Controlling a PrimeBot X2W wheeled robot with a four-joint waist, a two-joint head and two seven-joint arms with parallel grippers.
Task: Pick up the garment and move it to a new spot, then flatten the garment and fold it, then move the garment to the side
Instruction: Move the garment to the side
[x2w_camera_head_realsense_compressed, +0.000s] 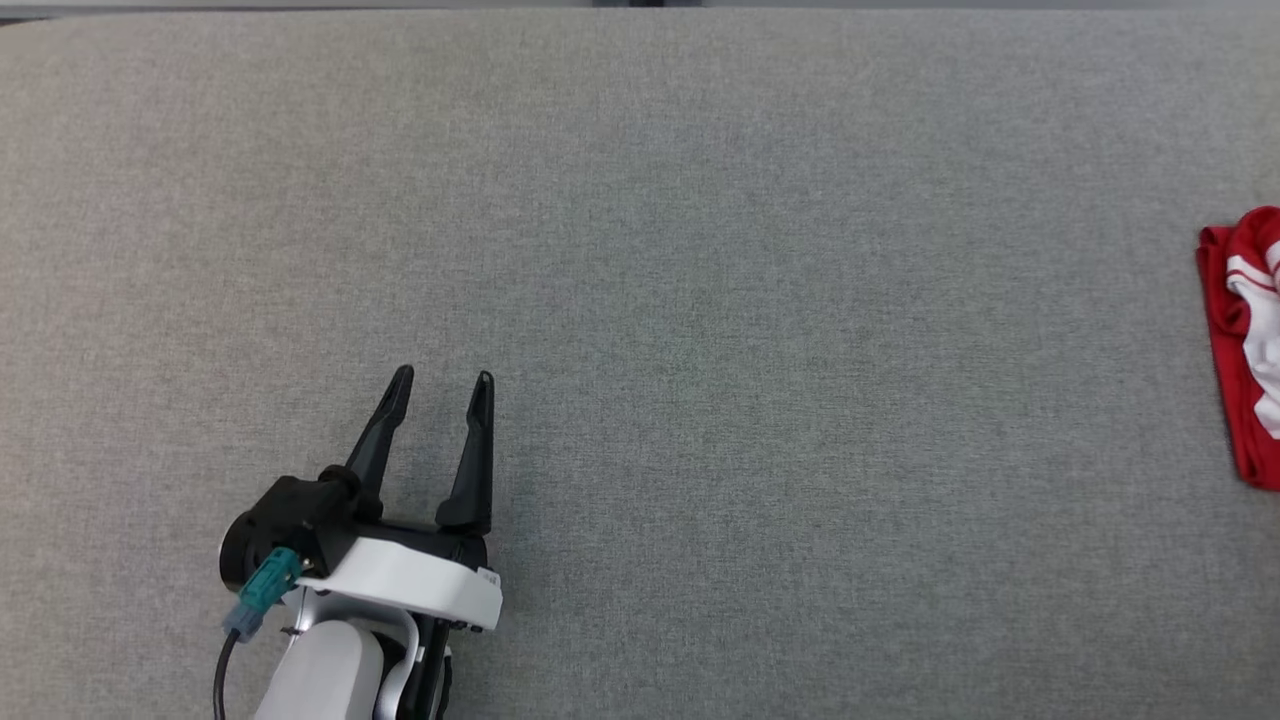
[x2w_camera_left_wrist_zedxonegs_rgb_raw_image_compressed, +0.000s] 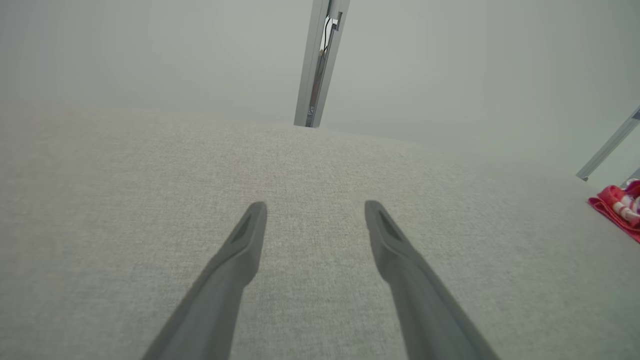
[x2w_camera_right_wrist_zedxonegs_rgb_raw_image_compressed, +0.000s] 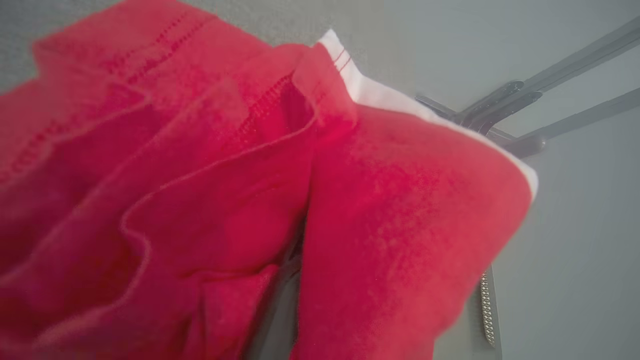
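- Your left fingers are spread wide apart and hold nothing.
- Your left gripper is at the lower left of the head view, over the grey table. Its tips point away from the robot.
- From the left wrist you see the same two fingers with bare grey table between them.
- Your right fingers are closed tight. Red cloth is bunched all around them, so they seem to be pinching the garment. You can see just a bit of one dark finger under the folds.
- That garment is red with white parts and thin stripes. It sits crumpled at the far right edge of the head view, well apart from your left gripper.
- From the left wrist, the garment is a small red lump far off to the right.
- A silver metal post stands behind the far edge of the table.
- Dark metal bars show past the white edge of the cloth from the right wrist.
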